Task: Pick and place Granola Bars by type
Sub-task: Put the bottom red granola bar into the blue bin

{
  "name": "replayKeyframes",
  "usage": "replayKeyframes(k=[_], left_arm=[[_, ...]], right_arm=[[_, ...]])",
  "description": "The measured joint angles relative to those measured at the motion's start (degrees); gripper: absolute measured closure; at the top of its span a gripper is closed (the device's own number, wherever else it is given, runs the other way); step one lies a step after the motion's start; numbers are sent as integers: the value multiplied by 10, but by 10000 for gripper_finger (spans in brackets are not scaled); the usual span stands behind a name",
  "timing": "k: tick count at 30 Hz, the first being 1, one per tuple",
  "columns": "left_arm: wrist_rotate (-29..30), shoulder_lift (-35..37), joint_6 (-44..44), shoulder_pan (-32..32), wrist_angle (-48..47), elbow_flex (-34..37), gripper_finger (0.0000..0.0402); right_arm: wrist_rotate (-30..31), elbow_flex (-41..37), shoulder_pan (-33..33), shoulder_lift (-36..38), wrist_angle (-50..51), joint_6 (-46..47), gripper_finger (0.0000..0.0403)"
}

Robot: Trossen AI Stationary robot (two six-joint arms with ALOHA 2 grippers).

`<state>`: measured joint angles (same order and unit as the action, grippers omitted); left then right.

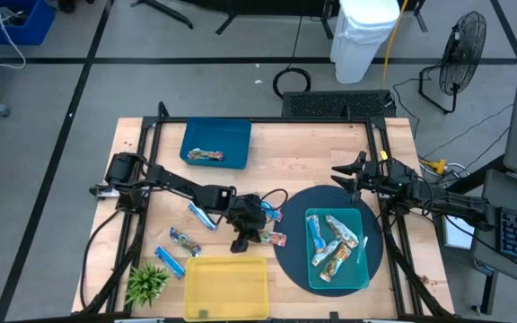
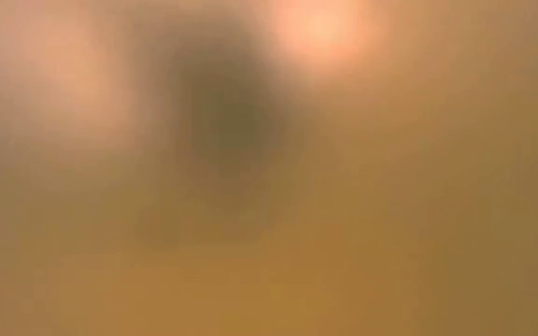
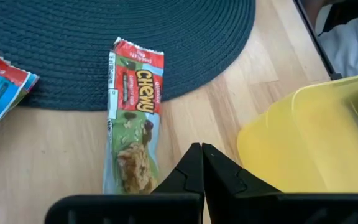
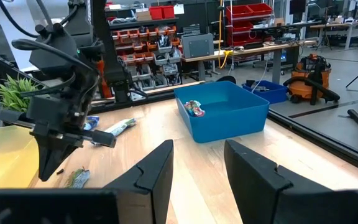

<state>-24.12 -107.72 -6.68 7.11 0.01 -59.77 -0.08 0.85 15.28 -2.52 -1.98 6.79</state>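
A multicoloured granola bar (image 1: pixel 275 238) (image 3: pixel 133 124) lies flat on the table, one end on the edge of the dark round mat (image 1: pixel 291 258). My left gripper (image 1: pixel 239 244) (image 3: pixel 202 150) is shut, points down, and stands just beside this bar, between it and the yellow tray (image 1: pixel 227 287). Three blue-silver bars (image 1: pixel 200 215) (image 1: pixel 184 240) (image 1: pixel 170 262) lie on the table to its left. One multicoloured bar (image 1: pixel 206 155) lies in the blue tray (image 1: pixel 233 131). Several bars (image 1: pixel 332 244) lie in the teal tray (image 1: pixel 364 262). My right gripper (image 1: pixel 345 176) (image 4: pixel 197 149) is open and waits at the right, above the table beyond the mat.
A small green plant (image 1: pixel 146 283) stands at the near left corner, beside the yellow tray. The teal tray sits on the round mat. A cable (image 1: pixel 276 199) loops by the left wrist. Bare wood shows between the blue tray and the mat. The low view shows only blur.
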Motion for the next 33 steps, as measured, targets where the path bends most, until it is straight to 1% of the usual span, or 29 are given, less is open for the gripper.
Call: replayKeyframes(k=[4,10,12,19,22,25,27,31,33], left_arm=[[4,0,-12,-1,0,0,397],[65,-2,-10,-1,-1,0,397],[76,-10,-10,-3,-2,0,399],[77,-43,-57,-16,6,-1,399],[100,-44,-78,-21,-11,-2,396],[136,-36,-85,-24,-27,-1,395],[143,-33,-85,-24,-32,-1,398],[159,-22,-95,-24,-81,-1,395],[180,-12,-110,-23,-123,-2,395]], right_arm=[[0,0,0,0,0,0,268],[0,0,0,0,0,0,268],[0,0,0,0,0,0,268],[0,0,0,0,0,0,268],[0,0,0,-2,0,0,268],[0,0,0,-2,0,0,268],[0,0,0,-2,0,0,268],[0,0,0,-3,0,0,268],[0,0,0,-4,0,0,268]])
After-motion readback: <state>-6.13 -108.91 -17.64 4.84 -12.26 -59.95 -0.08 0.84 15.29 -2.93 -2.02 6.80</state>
